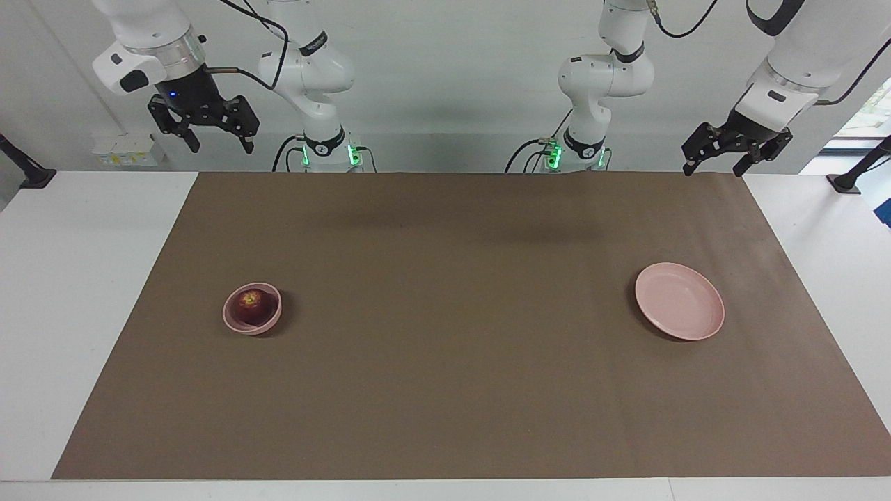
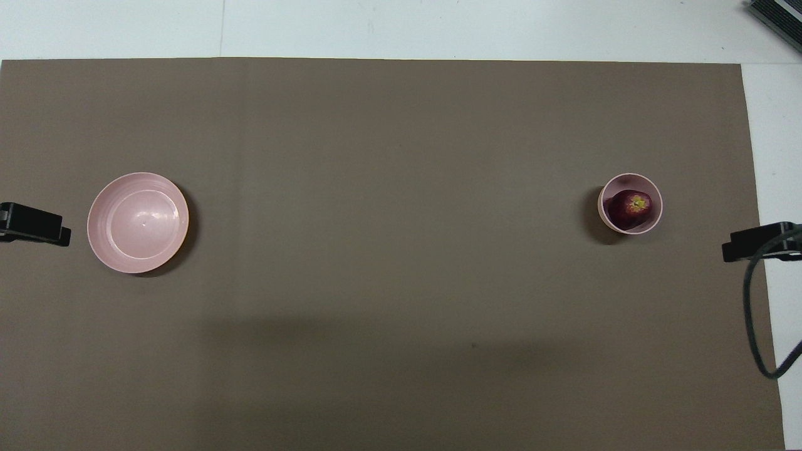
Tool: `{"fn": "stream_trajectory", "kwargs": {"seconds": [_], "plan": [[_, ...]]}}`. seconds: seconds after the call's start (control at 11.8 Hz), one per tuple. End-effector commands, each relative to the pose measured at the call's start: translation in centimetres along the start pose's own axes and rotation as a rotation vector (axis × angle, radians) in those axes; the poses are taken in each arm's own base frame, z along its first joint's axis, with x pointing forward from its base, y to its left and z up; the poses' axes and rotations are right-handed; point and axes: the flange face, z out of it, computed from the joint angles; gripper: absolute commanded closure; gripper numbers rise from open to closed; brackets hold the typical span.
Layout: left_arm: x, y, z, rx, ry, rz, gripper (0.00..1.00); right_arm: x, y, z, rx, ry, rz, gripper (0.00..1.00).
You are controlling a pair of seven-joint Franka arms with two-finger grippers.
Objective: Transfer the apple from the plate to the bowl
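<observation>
Small round dark red apple [image 1: 250,302] sits in deep pale pink bowl [image 1: 230,319], firm, smooth, slippery, best gripped across its widest girth; wide shallow pale pink plate [image 1: 696,327] bare; left pincer [image 1: 717,164] and right pincer [image 1: 219,145] hang raised, fingers apart, holding nothing.

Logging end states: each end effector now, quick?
Left end effector: open, empty, raised at its own end of the table.
Right end effector: open, empty, raised at its end.
</observation>
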Motion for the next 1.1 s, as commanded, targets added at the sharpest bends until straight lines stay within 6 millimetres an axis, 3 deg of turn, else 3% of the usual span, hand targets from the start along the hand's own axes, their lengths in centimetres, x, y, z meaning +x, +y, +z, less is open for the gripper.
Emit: {"fn": "stream_trajectory", "kwargs": {"seconds": [0.0,1.01], "plan": [[-0.16,-0.2,-0.02,0.005,-0.011,0.002,0.0,-0.49,0.24,0.29,0.013,0.015,-0.021,0.0],[-0.16,-0.2,-0.02,0.005,-0.011,0.002,0.0,-0.2,-0.04,0.66,0.018,0.03,-0.015,0.0]]}}
